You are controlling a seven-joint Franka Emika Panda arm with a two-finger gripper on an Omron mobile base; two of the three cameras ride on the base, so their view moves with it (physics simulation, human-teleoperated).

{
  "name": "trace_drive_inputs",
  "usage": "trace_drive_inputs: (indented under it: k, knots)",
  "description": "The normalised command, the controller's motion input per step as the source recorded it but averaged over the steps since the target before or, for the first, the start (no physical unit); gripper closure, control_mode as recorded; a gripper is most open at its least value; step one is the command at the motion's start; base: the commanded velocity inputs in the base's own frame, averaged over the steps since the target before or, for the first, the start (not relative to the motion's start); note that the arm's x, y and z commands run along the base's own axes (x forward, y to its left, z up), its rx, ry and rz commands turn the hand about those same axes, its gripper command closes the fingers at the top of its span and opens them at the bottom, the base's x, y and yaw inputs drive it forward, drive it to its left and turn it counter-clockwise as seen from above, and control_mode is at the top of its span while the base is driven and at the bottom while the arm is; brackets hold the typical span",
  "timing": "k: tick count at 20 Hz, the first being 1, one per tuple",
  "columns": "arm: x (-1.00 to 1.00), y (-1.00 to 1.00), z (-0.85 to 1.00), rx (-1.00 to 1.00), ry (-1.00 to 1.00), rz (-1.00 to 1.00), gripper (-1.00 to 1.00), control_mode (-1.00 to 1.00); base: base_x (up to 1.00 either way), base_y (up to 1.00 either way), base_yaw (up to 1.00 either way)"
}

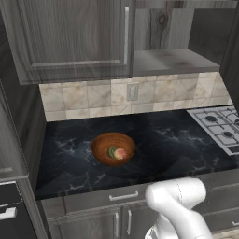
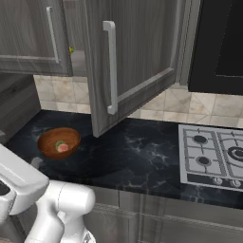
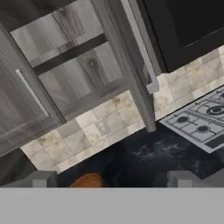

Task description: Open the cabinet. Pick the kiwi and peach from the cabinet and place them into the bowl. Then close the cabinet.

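The cabinet [image 1: 70,37] hangs above the counter; its left door is shut and its right door [image 2: 130,61] stands swung out, with its long bar handle [image 2: 110,66] facing me. The inside shelf [image 1: 172,60] holds a small yellow-green thing. The wooden bowl [image 1: 113,148] sits on the dark counter below, with the green-brown kiwi [image 1: 111,151] and the pink peach [image 1: 121,154] side by side in it. From the right, the bowl [image 2: 59,142] also shows both fruits. In the hand view my gripper [image 3: 112,180] is open and holds nothing. It is up and back from the bowl's rim [image 3: 87,180], facing the open door's edge [image 3: 131,74].
A gas hob [image 2: 213,156] lies at the right of the black marble counter [image 1: 177,144]. A black appliance [image 2: 218,42] hangs above it, just right of the open door. There is a wall outlet [image 1: 132,92] on the tiled backsplash. Drawers and small doors [image 1: 122,219] run below the counter.
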Motion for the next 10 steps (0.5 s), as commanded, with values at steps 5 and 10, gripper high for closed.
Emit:
trace_drive_inputs:
  k: [5, 10]
  knots:
    - [-0.47, -0.99, 0.06, 0.16, 0.0, 0.0, -1.0, -1.0, 0.0, 0.0, 0.0]
    - [0.06, -0.72, 0.08, 0.13, -0.06, 0.15, -1.0, -1.0, 0.0, 0.0, 0.0]
